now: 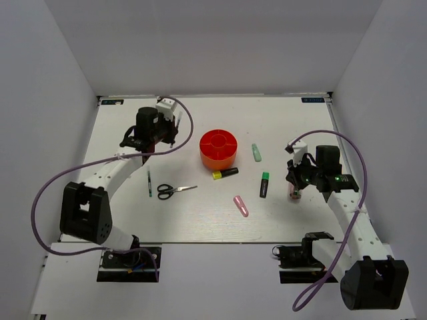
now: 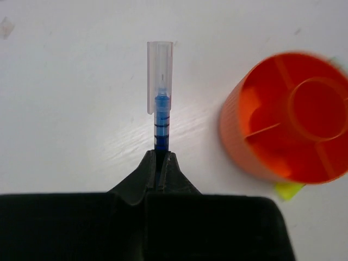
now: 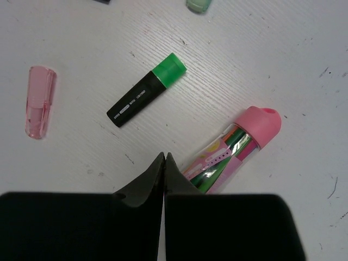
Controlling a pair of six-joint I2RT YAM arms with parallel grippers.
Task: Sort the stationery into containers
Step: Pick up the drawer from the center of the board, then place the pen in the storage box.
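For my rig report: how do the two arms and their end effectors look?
The left arm and right arm have white links and black joints. A purple cable loops along each. The left end effector and right end effector are black, tapering to points. A green light glows on the right arm.

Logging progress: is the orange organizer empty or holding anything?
Empty: the organizer shows only bare orange cup and ring compartments from above; the left wrist view, though cropped, shows nothing inside either.

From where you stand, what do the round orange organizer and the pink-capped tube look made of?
Orange organizer: probably moulded plastic, smooth with a soft sheen and thin, even walls. Pink-capped tube: seemingly clear plastic body, with the contents showing through; opaque matte pink cap.
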